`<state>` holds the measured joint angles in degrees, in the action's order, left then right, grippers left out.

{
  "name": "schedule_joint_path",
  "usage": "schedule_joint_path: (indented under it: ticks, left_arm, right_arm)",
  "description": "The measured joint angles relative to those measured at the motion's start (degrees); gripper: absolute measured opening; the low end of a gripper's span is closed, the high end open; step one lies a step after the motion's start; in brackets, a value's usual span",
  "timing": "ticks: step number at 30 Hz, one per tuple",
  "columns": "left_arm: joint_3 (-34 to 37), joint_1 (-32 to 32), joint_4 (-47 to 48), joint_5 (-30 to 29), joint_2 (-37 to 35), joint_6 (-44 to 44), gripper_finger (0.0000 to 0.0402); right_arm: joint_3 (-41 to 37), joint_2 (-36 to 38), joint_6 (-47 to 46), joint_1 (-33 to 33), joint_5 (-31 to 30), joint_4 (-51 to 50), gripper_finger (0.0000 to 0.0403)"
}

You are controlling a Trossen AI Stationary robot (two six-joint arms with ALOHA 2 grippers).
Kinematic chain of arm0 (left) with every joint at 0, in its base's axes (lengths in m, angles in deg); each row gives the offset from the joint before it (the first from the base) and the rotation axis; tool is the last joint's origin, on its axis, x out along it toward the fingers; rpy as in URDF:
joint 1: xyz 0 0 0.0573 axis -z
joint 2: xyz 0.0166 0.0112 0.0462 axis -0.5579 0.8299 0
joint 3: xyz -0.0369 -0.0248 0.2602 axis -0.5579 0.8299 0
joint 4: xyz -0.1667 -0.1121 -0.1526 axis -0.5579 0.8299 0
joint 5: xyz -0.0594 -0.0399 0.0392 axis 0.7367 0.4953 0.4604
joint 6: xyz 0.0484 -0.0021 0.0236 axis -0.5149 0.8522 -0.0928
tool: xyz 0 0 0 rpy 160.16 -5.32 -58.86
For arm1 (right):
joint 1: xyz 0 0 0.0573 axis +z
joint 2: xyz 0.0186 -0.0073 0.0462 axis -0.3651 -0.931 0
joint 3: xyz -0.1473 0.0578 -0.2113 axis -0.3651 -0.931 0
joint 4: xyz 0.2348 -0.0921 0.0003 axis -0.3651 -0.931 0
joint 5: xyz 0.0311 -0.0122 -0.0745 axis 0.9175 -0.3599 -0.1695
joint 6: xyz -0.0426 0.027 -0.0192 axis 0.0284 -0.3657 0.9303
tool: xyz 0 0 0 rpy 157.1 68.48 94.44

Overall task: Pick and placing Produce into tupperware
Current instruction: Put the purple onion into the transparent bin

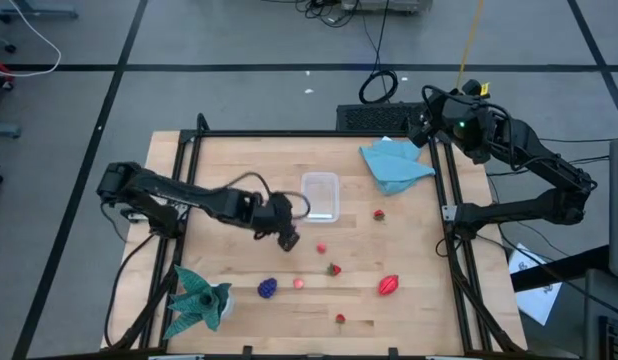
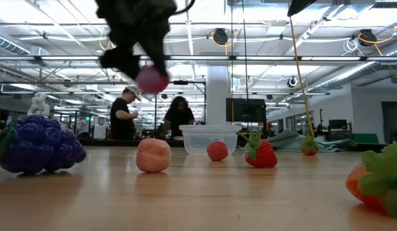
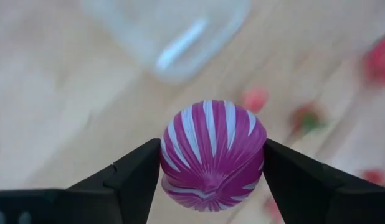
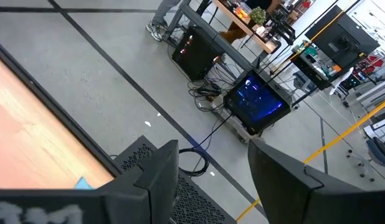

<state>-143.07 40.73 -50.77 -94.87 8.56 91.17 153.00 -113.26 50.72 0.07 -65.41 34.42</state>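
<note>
Magenta with white stripes, a small round toy fruit [image 3: 212,155] sat clamped between the two fingers of the left pincer [image 3: 211,177], lifted clear of the wooden counter [image 1: 239,160]. In the overhead view that pincer [image 1: 287,238] hid the fruit completely, hovering just off the near left corner of the clear tupperware [image 1: 320,196]; the low view showed the fruit only as a pink blur [image 2: 151,80] under dark fingers. The tub looked out of focus from the left wrist [image 3: 174,31], and its contents could not be made out.

Loose produce lay across the near half of the counter: a purple grape cluster [image 1: 268,288], an oval red fruit [image 1: 389,286], a strawberry [image 1: 334,269] and several tiny red and pink pieces too small to name.

The right pincer [image 4: 211,180] waited past the far right corner by the light blue cloth [image 1: 394,165], fingers parted around nothing.
</note>
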Motion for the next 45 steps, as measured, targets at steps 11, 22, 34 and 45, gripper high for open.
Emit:
schedule_joint_path:
  ticks: [11,22,34,45]
  left_arm:
    - [-0.16,-14.75,-16.06,7.12,5.19,-16.81,0.0271]
    - [-11.81,-19.93,-10.99,10.1,17.9,-23.95,0.0271]
    - [-18.89,-19.92,1.3,7.36,25.02,-24.69,0.0271]
    - [-18.97,-19.91,1.7,5.29,25.17,-24.85,0.0271]
  right_arm:
    - [0.0,-0.04,0.13,0.07,-0.01,0.89,0.0183]
    - [0.0,-0.04,0.68,0.07,0.0,0.83,0.0183]
    - [0.0,-0.04,1.07,0.07,0.0,0.39,0.0183]
    - [0.0,-0.04,1.09,0.07,0.0,0.37,0.0183]
